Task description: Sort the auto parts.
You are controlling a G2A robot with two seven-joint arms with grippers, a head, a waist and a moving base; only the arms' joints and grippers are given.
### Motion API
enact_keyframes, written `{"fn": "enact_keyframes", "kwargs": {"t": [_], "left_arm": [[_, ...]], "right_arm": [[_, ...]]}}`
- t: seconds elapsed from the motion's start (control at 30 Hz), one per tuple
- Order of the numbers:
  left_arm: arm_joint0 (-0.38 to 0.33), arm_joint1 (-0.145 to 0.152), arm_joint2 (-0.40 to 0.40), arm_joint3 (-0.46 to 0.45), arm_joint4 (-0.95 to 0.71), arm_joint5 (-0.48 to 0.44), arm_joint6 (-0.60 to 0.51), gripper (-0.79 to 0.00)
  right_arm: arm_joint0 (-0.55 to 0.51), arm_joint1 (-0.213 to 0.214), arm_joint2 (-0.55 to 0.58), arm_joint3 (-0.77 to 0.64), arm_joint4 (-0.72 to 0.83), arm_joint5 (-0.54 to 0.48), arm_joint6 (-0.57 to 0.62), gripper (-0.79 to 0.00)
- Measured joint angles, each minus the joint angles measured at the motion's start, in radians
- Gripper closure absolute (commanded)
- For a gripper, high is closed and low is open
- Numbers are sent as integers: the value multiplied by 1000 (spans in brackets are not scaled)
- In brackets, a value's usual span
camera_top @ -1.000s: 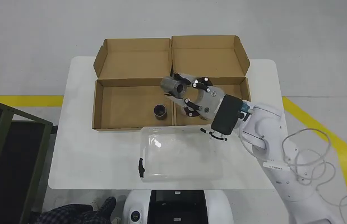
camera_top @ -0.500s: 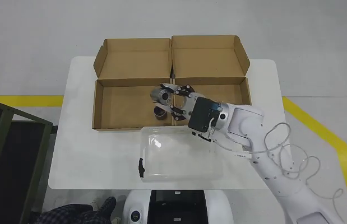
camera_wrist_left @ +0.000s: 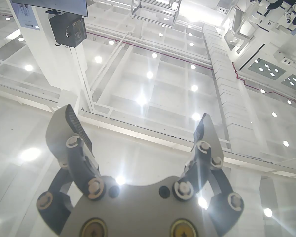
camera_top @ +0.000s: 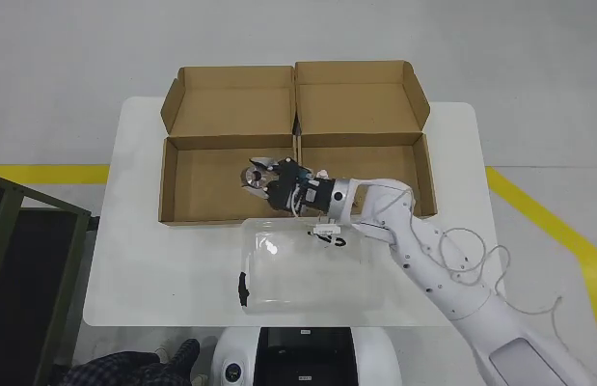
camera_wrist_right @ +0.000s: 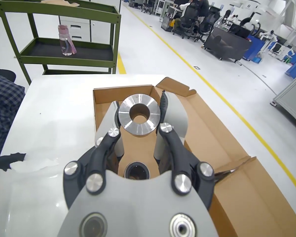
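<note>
My right gripper (camera_wrist_right: 139,110) is shut on a silver metal bushing (camera_wrist_right: 139,117) with a round centre hole. It holds the part above the floor of the left cardboard box (camera_top: 197,188); in the top view the bushing (camera_top: 252,176) shows at the gripper (camera_top: 259,177) tip. A second, dark ring-shaped part (camera_wrist_right: 137,171) lies on the box floor under the gripper. My left gripper (camera_wrist_left: 138,127) points up at the ceiling, open, with nothing between its fingers.
A second cardboard box (camera_top: 414,164) adjoins on the right, both with lids folded back. A clear plastic bin (camera_top: 312,265) stands on the white table (camera_top: 134,251) in front of the boxes. A green cart (camera_wrist_right: 56,28) is off the table's left side.
The right arm has carried the bushing leftwards, from over the divider between the boxes into the left box, above the dark ring part.
</note>
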Motion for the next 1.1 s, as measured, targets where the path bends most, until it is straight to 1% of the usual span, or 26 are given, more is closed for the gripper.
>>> {"fn": "enact_keyframes", "kwargs": {"t": [0.37, 0.7, 0.9, 1.1], "left_arm": [[0, 0, 0, 0, 0, 0, 0, -785], [0, 0, 0, 0, 0, 0, 0, -785], [0, 0, 0, 0, 0, 0, 0, -785], [0, 0, 0, 0, 0, 0, 0, -785]], "right_arm": [[91, -64, -120, 128, 25, -4, 47, 0], [173, -133, -215, 286, 84, -59, 97, 0], [221, -171, -251, 353, 92, -77, 132, 0], [262, -199, -266, 420, 90, -94, 165, 0]]}}
